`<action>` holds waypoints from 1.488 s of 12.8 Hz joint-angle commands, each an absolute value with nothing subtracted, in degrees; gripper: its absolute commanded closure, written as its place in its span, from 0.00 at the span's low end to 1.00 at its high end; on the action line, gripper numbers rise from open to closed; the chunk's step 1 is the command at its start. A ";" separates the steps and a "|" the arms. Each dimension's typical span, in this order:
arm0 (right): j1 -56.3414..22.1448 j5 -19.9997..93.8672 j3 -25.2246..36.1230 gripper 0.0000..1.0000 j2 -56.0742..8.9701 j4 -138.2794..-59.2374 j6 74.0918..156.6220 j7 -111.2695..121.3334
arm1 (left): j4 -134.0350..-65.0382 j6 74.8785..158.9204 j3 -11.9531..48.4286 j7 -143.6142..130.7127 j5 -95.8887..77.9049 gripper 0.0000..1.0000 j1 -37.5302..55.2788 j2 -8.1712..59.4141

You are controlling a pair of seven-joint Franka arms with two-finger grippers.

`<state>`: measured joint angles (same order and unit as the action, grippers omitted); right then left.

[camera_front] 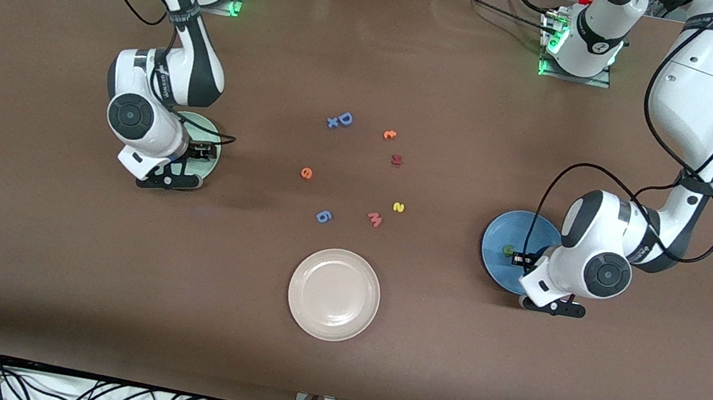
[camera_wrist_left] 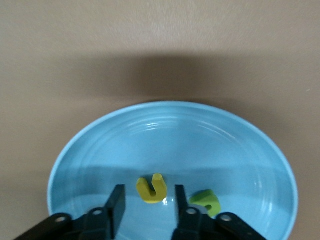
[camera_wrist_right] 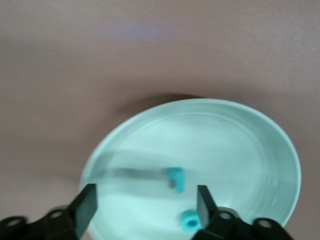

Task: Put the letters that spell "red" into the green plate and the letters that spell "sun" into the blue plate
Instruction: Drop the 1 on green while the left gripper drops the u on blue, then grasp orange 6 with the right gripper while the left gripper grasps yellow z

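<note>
My left gripper (camera_wrist_left: pixel 148 195) (camera_front: pixel 524 260) hangs open low over the blue plate (camera_wrist_left: pixel 175 135) (camera_front: pixel 503 230). A yellow arch letter (camera_wrist_left: pixel 151 189) lies free on the plate between its fingertips, touching neither, with a green arch letter (camera_wrist_left: pixel 209 201) (camera_front: pixel 507 250) beside it. My right gripper (camera_wrist_right: pixel 145 195) (camera_front: pixel 202 151) stands wide open over the green plate (camera_wrist_right: pixel 225 140) (camera_front: pixel 209 130). Two teal letters (camera_wrist_right: pixel 176 178) (camera_wrist_right: pixel 189 220) lie in that plate. An orange "e" (camera_front: pixel 306 173) and a yellow "s" (camera_front: pixel 399 207) lie on the table between the plates.
A cream plate (camera_front: pixel 334 294) sits nearer the front camera, midway. Loose letters lie in the table's middle: a blue "D" (camera_front: pixel 345 118) with a small blue letter (camera_front: pixel 333 123), an orange one (camera_front: pixel 390 135), a dark red one (camera_front: pixel 396 160), a pink "w" (camera_front: pixel 374 219), a blue one (camera_front: pixel 323 216).
</note>
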<state>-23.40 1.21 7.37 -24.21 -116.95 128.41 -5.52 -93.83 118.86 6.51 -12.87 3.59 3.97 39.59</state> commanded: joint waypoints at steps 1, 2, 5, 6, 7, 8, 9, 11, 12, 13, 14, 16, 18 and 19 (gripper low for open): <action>-23.47 1.49 2.48 0.02 -22.68 -114.62 124.89 -15.25 | -94.75 116.02 7.64 -12.92 4.83 0.00 4.65 34.90; -23.64 1.49 0.37 0.02 -23.11 -113.91 125.50 -19.82 | -94.75 115.49 7.82 -14.05 4.75 0.00 6.83 33.85; -24.34 3.95 -4.21 0.02 -25.30 -113.47 130.67 -30.21 | -93.09 115.58 7.91 -27.73 4.75 0.00 14.65 33.75; -24.78 3.95 -5.70 0.02 -26.44 -113.47 133.04 -34.15 | -92.82 116.10 7.91 -29.60 4.75 0.00 16.77 33.92; -25.74 3.96 -6.50 0.02 -27.67 -113.47 135.50 -38.37 | -92.73 117.23 8.00 -29.88 4.75 0.00 18.61 34.10; -27.06 3.96 -6.68 0.02 -28.73 -113.47 137.96 -42.58 | -93.07 119.51 8.17 -29.80 4.57 0.00 20.02 34.71; -28.29 3.96 -6.68 0.02 -29.78 -113.47 140.08 -45.67 | -93.34 122.14 8.35 -29.53 4.31 0.00 21.61 36.02; -29.62 3.78 -6.68 0.02 -31.63 -113.29 144.12 -50.17 | -93.87 128.82 10.01 -29.53 3.87 0.00 22.76 38.83; -30.32 3.87 -6.68 0.03 -32.77 -112.59 145.36 -51.40 | -93.87 131.46 10.45 -29.53 3.87 0.00 22.85 40.15; -31.11 3.87 -6.68 0.04 -33.65 -112.24 146.15 -52.46 | -93.87 133.49 10.55 -29.62 3.95 0.00 23.03 41.12; -31.46 3.87 -6.68 0.08 -34.36 -111.71 146.60 -53.08 | -93.87 134.29 10.55 -29.53 3.96 0.00 23.64 41.74; -31.64 3.69 -6.68 0.12 -34.89 -111.62 147.21 -53.00 | -94.30 134.56 10.55 -29.62 3.95 0.02 24.69 41.92; -31.64 3.69 -6.68 0.12 -35.94 -111.10 148.53 -53.09 | -94.75 134.74 10.55 -29.53 3.96 0.06 26.01 41.92; -31.73 3.60 -6.68 0.23 -36.12 -110.66 148.54 -53.00 | -94.83 134.74 10.55 -29.53 3.96 0.06 26.10 41.92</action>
